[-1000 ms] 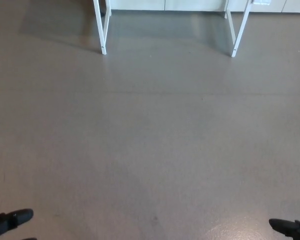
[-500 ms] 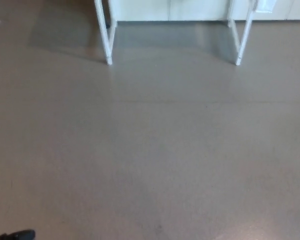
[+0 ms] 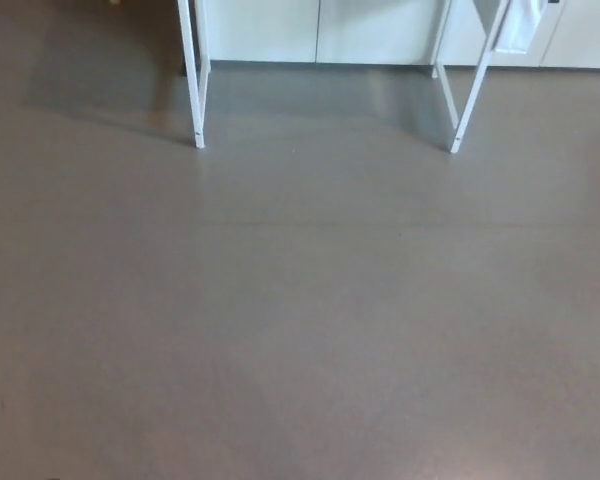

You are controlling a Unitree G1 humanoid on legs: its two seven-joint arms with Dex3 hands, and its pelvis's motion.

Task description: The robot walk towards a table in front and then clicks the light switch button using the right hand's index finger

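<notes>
- The head view shows mostly bare grey-brown floor [image 3: 300, 320].
- Two white table legs stand at the top of the view: a left leg [image 3: 192, 90] and a right leg [image 3: 470, 95], well apart.
- Only the legs of the table show; its tabletop is out of view.
- White cabinet fronts [image 3: 320, 30] run along the top edge behind the legs.
- A pale object [image 3: 520, 28] hangs beside the right leg; its type cannot be told.
- The light switch button is not visible.
- Neither robot hand shows, so their state cannot be told.

two white table legs [image 3: 192, 80], one floor [image 3: 300, 320].
</notes>
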